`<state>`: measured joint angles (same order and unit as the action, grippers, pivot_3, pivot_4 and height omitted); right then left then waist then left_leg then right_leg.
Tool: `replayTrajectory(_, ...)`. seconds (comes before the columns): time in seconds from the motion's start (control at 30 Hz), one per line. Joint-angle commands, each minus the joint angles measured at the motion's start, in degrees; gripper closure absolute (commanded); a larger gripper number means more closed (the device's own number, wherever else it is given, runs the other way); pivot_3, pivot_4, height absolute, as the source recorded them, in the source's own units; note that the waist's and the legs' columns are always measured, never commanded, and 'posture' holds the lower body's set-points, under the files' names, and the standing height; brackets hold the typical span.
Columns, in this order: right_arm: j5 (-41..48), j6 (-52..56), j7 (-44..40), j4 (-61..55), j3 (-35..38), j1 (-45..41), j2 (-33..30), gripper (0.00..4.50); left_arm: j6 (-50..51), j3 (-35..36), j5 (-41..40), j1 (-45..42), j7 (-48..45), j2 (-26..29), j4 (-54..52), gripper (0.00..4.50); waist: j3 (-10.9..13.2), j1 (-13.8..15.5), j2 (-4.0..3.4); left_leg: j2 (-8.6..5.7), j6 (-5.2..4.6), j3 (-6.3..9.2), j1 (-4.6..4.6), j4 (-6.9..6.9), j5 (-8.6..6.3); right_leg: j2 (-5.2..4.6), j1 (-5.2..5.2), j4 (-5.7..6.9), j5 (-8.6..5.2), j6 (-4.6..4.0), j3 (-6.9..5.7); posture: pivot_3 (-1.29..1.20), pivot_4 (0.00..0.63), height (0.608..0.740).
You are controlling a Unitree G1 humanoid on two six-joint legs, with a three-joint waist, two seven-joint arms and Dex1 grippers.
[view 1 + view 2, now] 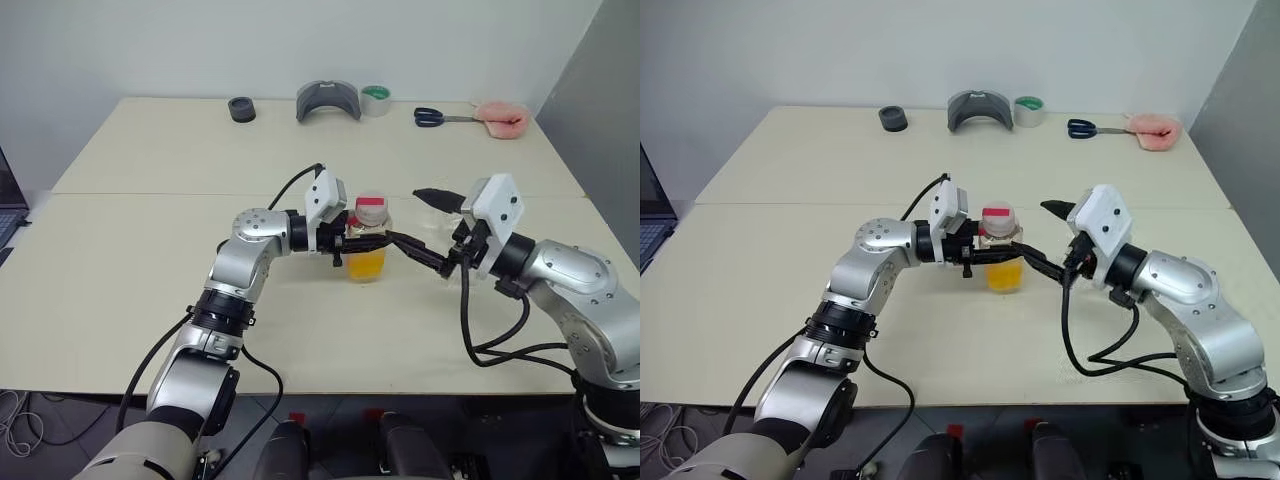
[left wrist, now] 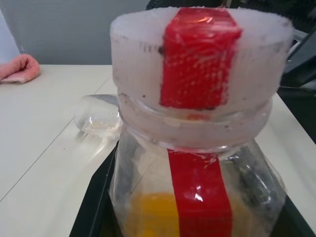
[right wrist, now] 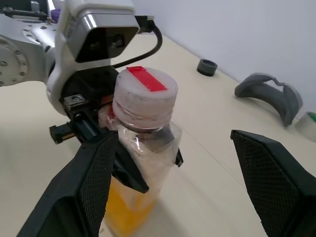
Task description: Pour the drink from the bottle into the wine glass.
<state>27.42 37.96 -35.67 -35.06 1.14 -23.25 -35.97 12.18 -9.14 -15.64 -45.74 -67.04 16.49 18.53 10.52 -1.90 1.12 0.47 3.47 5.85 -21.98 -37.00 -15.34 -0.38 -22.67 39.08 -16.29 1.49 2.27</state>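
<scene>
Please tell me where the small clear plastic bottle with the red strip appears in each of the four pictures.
Left eye view: the small clear plastic bottle with the red label strip is centre, held by the left gripper.
Right eye view: centre, slightly further left.
Left wrist view: very close, in the middle.
Right wrist view: centre-left.
Shared landmark: its white cap with the red strip.

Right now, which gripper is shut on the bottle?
The left gripper: its fingers clamp the bottle just below the cap. The right gripper stands open beside it, holding nothing.
</scene>
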Motion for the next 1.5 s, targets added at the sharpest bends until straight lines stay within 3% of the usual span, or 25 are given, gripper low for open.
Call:
replayTrajectory(0.03, 2.2, 0.2, -0.3, -3.2, 1.1, -0.9, -0.1, 0.62, -0.8, 0.5, -1.0, -1.2, -0.4, -0.1, -2.1, 2.79, 0.0, 0.0, 0.00, 0.00, 0.00, 0.00, 0.00, 0.00, 0.00, 0.00, 0.00, 0.00, 0.00, 0.00, 0.00, 0.00, 0.150, 0.740)
replayTrajectory(0.67, 4.4, 0.7, 4.2, -3.6, 0.5, -4.5, 2.8, 0.62, -0.3, 0.5, -1.2, -1.2, -0.3, 0.0, -2.7, 2.79, 0.0, 0.0, 0.00, 0.00, 0.00, 0.01, 0.00, 0.00, 0.00, 0.00, 0.01, 0.00, 0.00, 0.00, -0.01, 0.00, 0.150, 0.740)
replayTrajectory(0.93, 1.1, -0.6, 6.9, -2.7, -3.3, -6.4, 5.9, 0.62, -0.2, 0.4, -1.3, -1.2, -0.3, -0.4, -2.9, 2.79, 0.0, 0.0, 0.00, 0.01, 0.00, 0.02, 0.00, 0.00, 0.00, 0.01, 0.00, 0.00, 0.00, 0.00, -0.02, 0.00, 0.150, 0.740)
replayTrajectory(1.5, -7.0, -4.2, 5.6, 1.4, -7.7, -6.2, 5.6, 0.62, -0.2, 0.2, -1.3, -1.0, -0.4, -0.5, -3.0, 2.79, 0.0, 0.0, 0.00, 0.00, 0.01, 0.01, 0.01, -0.01, 0.00, 0.00, 0.00, 0.00, 0.00, 0.00, -0.01, 0.00, 0.150, 0.740)
